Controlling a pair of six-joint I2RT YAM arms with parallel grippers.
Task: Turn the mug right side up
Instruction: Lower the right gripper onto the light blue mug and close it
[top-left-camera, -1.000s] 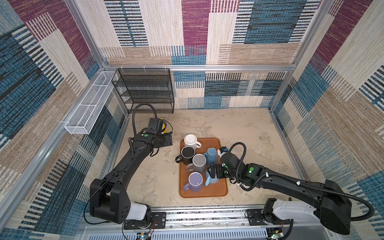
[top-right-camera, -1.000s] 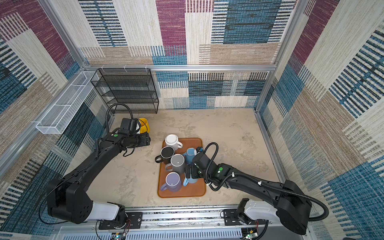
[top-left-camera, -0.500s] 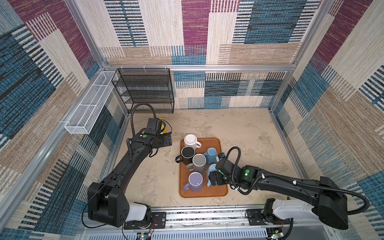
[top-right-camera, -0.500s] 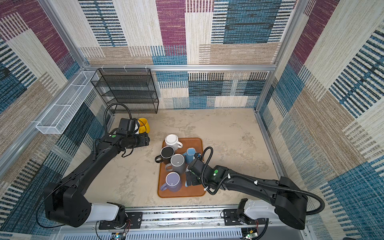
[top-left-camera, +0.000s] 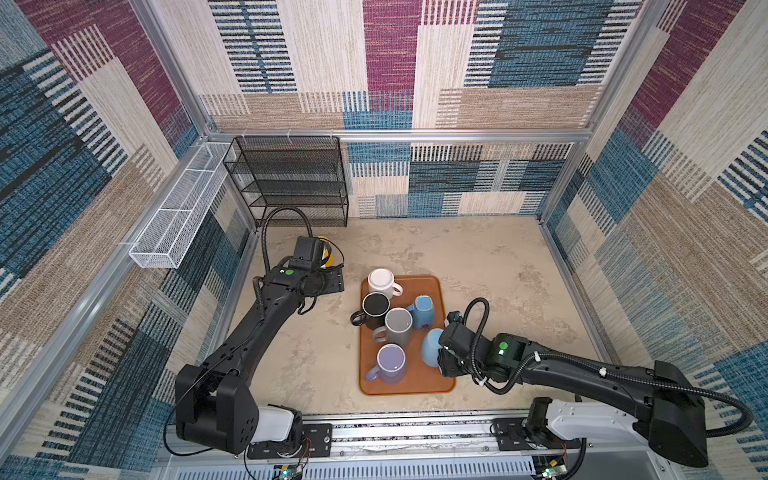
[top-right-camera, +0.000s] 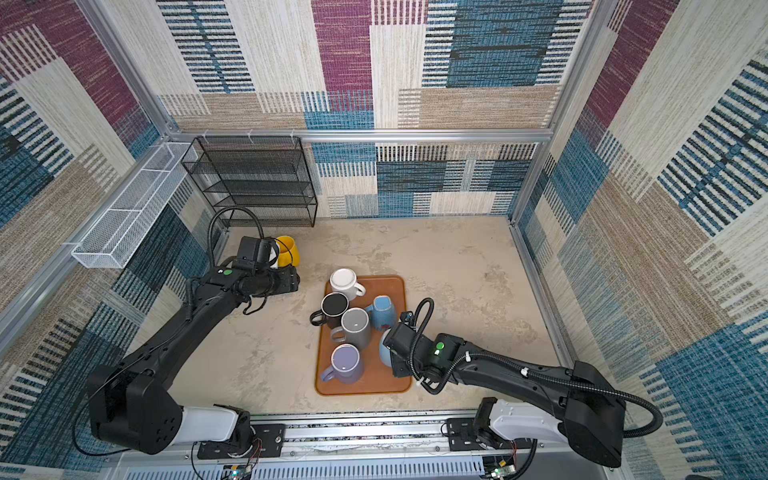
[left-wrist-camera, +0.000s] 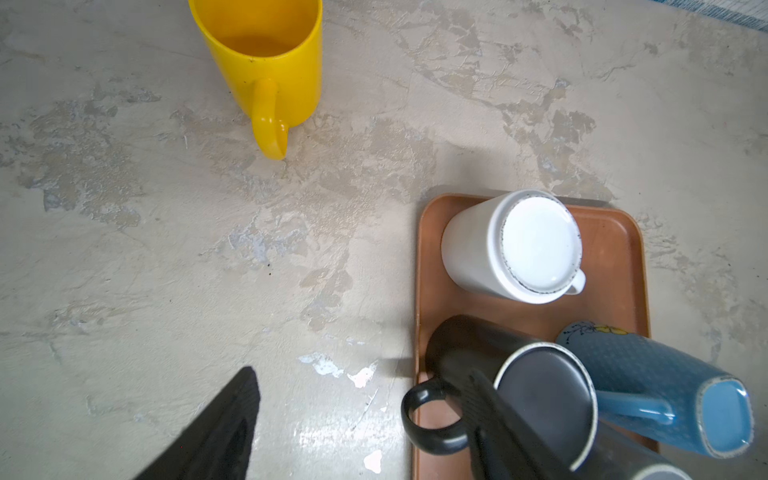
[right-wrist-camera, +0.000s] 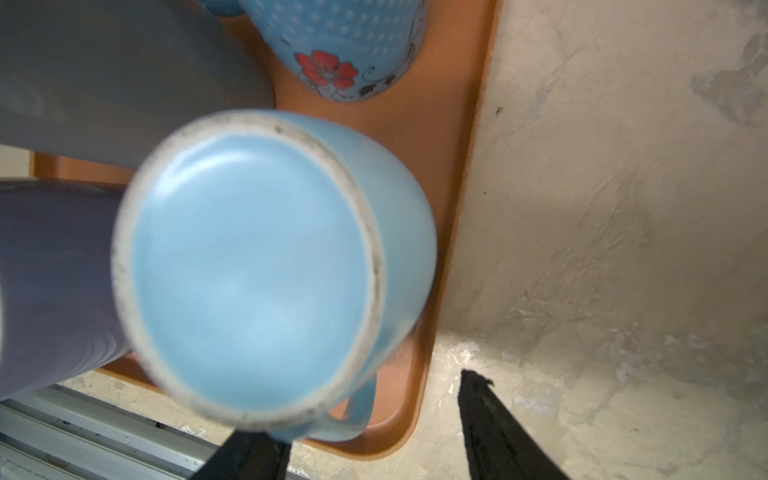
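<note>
A light blue mug (top-left-camera: 431, 352) (right-wrist-camera: 253, 266) stands bottom up at the right edge of the brown tray (top-left-camera: 415, 382) (right-wrist-camera: 457, 166). My right gripper (top-left-camera: 444, 362) (right-wrist-camera: 365, 415) is at its right side, open, with the mug's handle (right-wrist-camera: 353, 411) between its fingers. One finger lies close under the handle; the other finger (right-wrist-camera: 494, 432) is clear of the mug, over the table beyond the tray's rim. My left gripper (top-left-camera: 332, 284) (left-wrist-camera: 361, 376) hovers open and empty left of the tray, next to the black mug (left-wrist-camera: 536, 399).
Also bottom up on the tray are a white mug (top-left-camera: 380, 280), a grey mug (top-left-camera: 399, 324), a lavender mug (top-left-camera: 391, 359) and a blue flowered mug (top-left-camera: 424, 309). A yellow mug (top-right-camera: 287, 249) stands upright behind the left gripper. A black wire rack (top-left-camera: 291, 183) fills the back left corner.
The right gripper has shifted toward the tray's right front edge beside the light blue mug, and its jaws have narrowed. The left arm has barely moved.
</note>
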